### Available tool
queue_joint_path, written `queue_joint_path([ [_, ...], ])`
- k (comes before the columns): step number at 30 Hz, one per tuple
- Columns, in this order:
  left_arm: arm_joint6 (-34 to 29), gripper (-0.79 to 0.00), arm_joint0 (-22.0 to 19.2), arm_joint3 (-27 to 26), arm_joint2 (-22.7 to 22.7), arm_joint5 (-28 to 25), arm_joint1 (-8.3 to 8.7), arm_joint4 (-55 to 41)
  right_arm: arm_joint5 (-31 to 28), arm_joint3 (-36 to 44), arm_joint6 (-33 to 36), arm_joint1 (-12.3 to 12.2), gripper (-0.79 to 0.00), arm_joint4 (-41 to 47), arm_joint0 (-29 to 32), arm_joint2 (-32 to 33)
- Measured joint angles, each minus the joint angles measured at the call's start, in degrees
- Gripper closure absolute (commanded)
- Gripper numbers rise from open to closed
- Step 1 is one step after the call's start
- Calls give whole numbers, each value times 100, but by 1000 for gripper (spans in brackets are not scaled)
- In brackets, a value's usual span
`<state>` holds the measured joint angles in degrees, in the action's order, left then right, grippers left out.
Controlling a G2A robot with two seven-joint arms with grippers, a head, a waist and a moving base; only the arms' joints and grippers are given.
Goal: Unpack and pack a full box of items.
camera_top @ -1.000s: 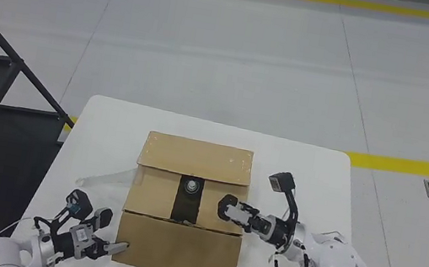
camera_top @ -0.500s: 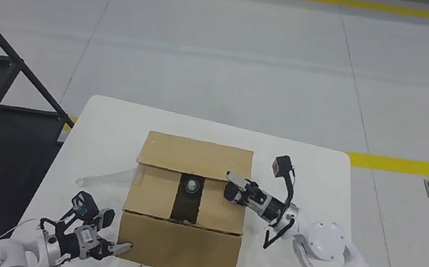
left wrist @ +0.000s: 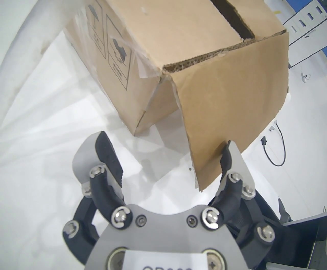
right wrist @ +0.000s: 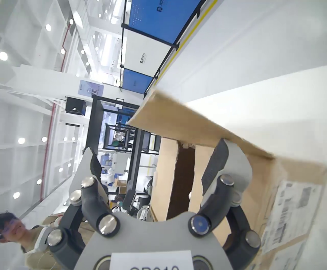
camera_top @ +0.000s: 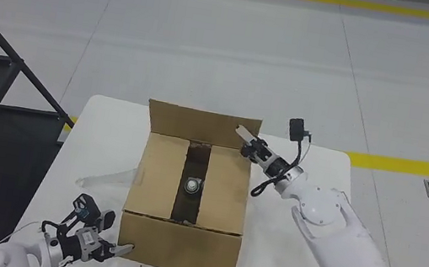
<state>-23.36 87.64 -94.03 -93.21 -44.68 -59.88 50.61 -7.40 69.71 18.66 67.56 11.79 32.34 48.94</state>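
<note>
A brown cardboard box [camera_top: 158, 177] stands mid-table with its far flap [camera_top: 203, 123] raised upright and its front flap [camera_top: 178, 249] hanging down. Between the two inner flaps a dark slot shows a round metal-topped item [camera_top: 192, 186]. My right gripper [camera_top: 247, 135] is open at the far right corner of the box [right wrist: 281, 199], one finger [right wrist: 224, 158] lying against the raised flap [right wrist: 194, 122]. My left gripper [camera_top: 106, 245] is open low by the front left corner, one fingertip [left wrist: 227, 156] touching the edge of the hanging flap [left wrist: 230, 97].
The white table [camera_top: 102, 140] has free room left and right of the box. Clear tape [left wrist: 143, 69] peels off the box's left side. A black frame [camera_top: 5, 56] stands off the table's left edge.
My right gripper swung from over the box top to its far right corner, and the far flap went from lying flat to upright. The left gripper slid slightly toward the table's near edge.
</note>
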Motion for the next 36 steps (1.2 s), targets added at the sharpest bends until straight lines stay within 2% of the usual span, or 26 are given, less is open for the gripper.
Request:
queue_joint_path([
  [5, 46, -785, 40, -35, 31, 93, 13, 37, 63, -768, -17, 241, -785, -135, -616, -280],
  [11, 92, -785, 93, -44, 54, 210, 27, 16, -230, -1677, 45, 554, -785, -9, -1120, -570],
  [22, 206, -785, 184, -73, 92, 353, 50, 31, -610, -3105, 237, 1094, -785, 283, -1587, -912],
  [29, 245, -785, 250, -149, 157, 404, 62, 74, -870, -3645, 443, 1293, -785, 397, -1684, -912],
  [36, 352, -785, 317, -206, 141, 424, 77, 54, -1420, -3769, 506, 1356, -785, 540, -1695, -709],
])
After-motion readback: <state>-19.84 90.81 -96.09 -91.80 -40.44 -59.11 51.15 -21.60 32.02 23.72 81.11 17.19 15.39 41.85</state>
